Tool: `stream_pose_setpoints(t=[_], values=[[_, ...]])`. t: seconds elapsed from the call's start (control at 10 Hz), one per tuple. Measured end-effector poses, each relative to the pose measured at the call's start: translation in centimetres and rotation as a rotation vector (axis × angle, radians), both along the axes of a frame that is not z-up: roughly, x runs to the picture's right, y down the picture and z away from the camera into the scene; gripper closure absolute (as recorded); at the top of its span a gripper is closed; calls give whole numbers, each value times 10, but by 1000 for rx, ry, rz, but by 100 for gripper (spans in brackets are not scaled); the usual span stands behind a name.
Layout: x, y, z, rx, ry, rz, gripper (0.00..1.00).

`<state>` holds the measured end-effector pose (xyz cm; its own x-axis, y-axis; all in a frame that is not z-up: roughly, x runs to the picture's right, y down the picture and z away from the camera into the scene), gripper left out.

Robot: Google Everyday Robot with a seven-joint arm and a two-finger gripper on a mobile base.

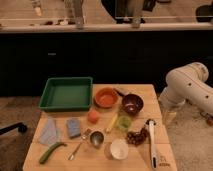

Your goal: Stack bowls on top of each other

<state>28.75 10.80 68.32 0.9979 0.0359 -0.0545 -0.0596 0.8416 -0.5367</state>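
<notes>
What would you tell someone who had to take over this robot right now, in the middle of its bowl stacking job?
Gripper: held well above table height, off the right edge of the table, to the right of both bowls and touching neither.
Bowls: the orange-red bowl and the maroon bowl sit side by side at the back of the table, each resting on the wood, the maroon one nearer the arm.
Done: nothing yet; neither bowl is lifted or stacked.
Left: bring the gripper over the table, pick up one bowl, and set it inside the other.
</notes>
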Motion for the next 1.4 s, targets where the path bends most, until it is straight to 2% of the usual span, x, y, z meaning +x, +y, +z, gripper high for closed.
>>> stream_pose_setpoints(t=[1.4], values=[[0,0,0,0,0,0,20]])
